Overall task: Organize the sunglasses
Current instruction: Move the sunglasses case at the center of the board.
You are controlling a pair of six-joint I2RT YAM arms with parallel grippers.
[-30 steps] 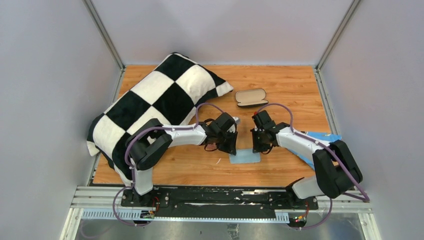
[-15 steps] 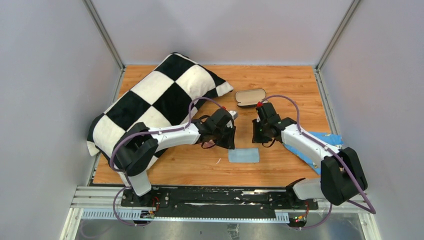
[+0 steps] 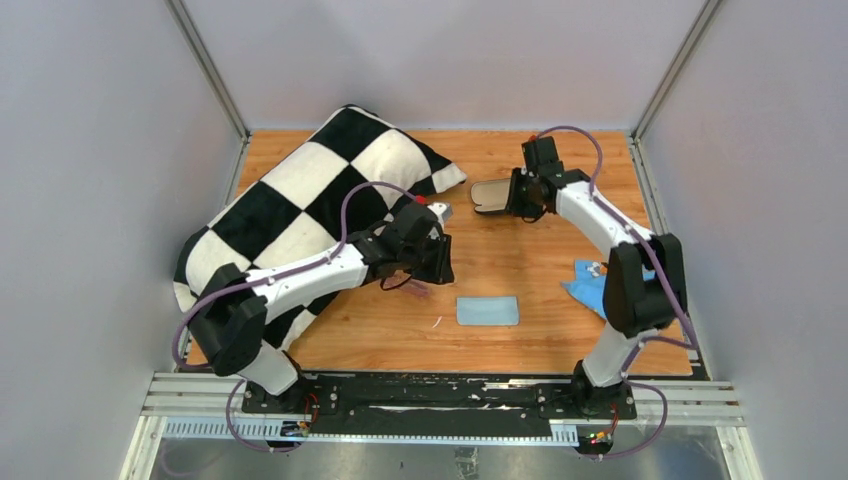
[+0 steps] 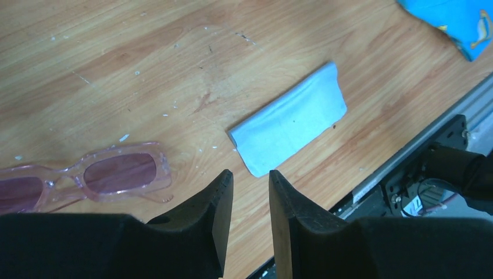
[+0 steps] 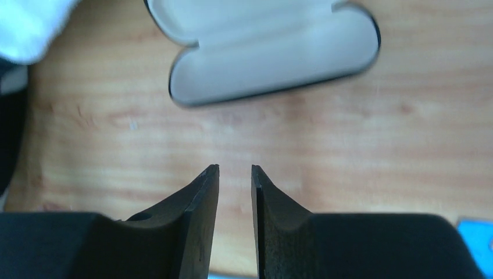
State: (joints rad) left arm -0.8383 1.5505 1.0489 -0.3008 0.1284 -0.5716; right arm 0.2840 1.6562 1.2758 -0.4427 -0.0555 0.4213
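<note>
Nearly together and holding nothing, the left gripper's jaws hang over bare wood. The sunglasses lie just left of them, and a folded blue cloth just past the tips. Farther off, the right gripper, jaws likewise almost closed and empty, faces the open glasses case straight ahead. This looks like the pickup step: the left jaws must part, shift left and straddle the frame.
</note>
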